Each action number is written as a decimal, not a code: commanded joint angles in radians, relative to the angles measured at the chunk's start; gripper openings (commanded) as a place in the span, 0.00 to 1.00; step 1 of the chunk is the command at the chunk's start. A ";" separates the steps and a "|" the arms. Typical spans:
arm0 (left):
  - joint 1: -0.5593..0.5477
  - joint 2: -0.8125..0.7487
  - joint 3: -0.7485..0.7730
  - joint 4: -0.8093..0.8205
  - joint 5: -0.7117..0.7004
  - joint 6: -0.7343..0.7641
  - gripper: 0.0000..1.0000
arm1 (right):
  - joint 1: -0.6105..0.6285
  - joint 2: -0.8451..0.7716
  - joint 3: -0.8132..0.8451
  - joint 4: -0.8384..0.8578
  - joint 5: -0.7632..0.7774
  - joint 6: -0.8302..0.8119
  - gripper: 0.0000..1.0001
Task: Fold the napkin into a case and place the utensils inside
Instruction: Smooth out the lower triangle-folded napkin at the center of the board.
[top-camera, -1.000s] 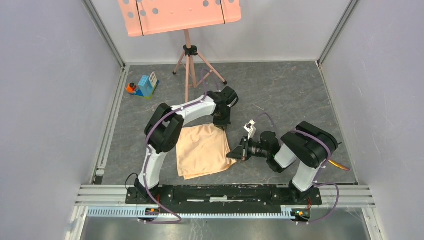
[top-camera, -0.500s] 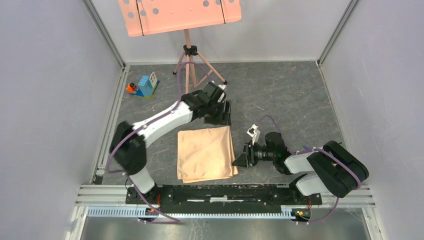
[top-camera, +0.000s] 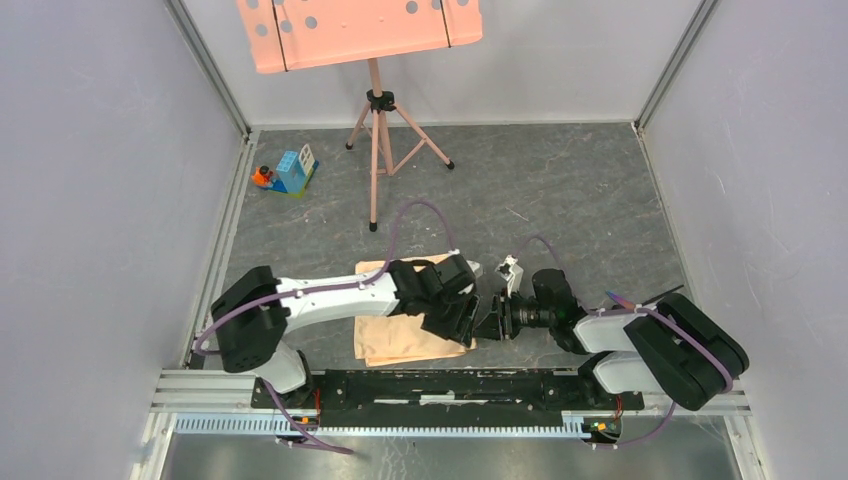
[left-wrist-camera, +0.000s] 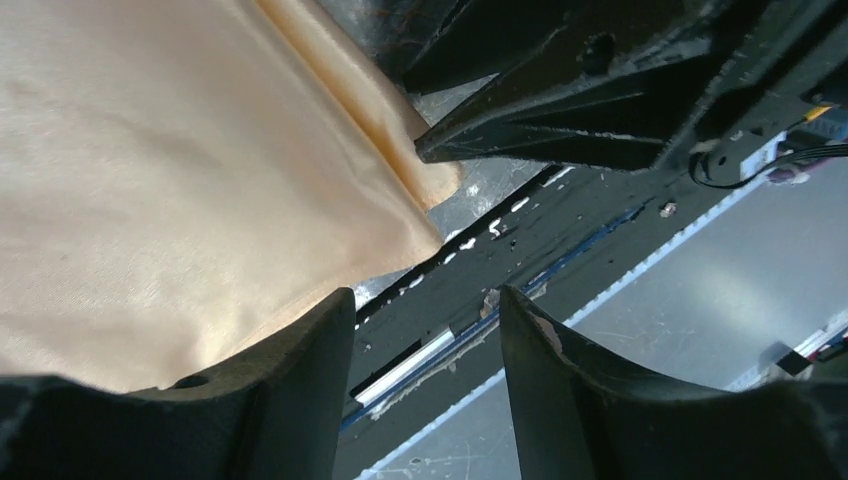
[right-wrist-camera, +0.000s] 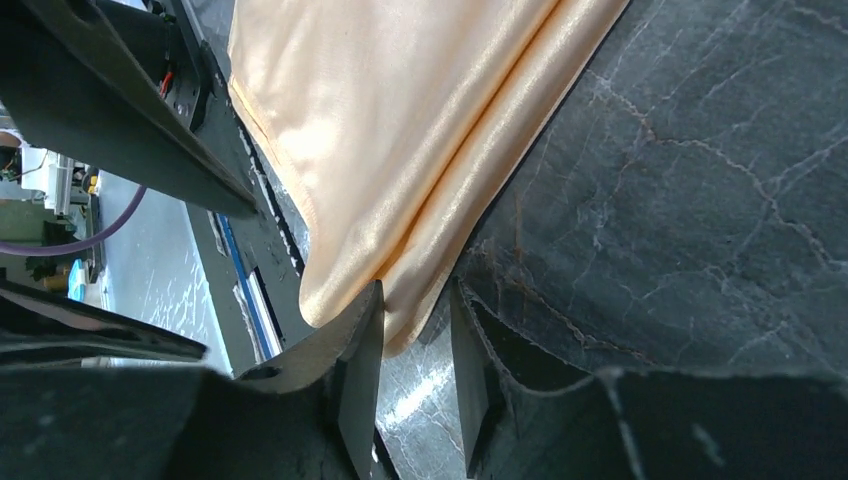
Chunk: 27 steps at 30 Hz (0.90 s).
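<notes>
Napkin: folded. My left claw: open, newly swung to its near-right corner. Right claw: part-open astride it. Refold next.

Counting up: two robot arms, the left arm and the right arm. One peach napkin, just the one. One music stand, three legs, with one pink tray on top. One small block toy.
</notes>
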 joint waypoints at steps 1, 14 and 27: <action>-0.043 0.078 0.046 0.054 -0.024 -0.059 0.61 | 0.019 -0.009 -0.039 -0.050 0.020 -0.029 0.36; -0.100 0.204 0.143 -0.063 -0.153 -0.021 0.36 | 0.063 0.013 -0.072 0.056 0.022 0.013 0.23; -0.140 0.267 0.199 -0.121 -0.216 -0.019 0.22 | 0.070 0.036 -0.078 0.089 0.025 0.022 0.19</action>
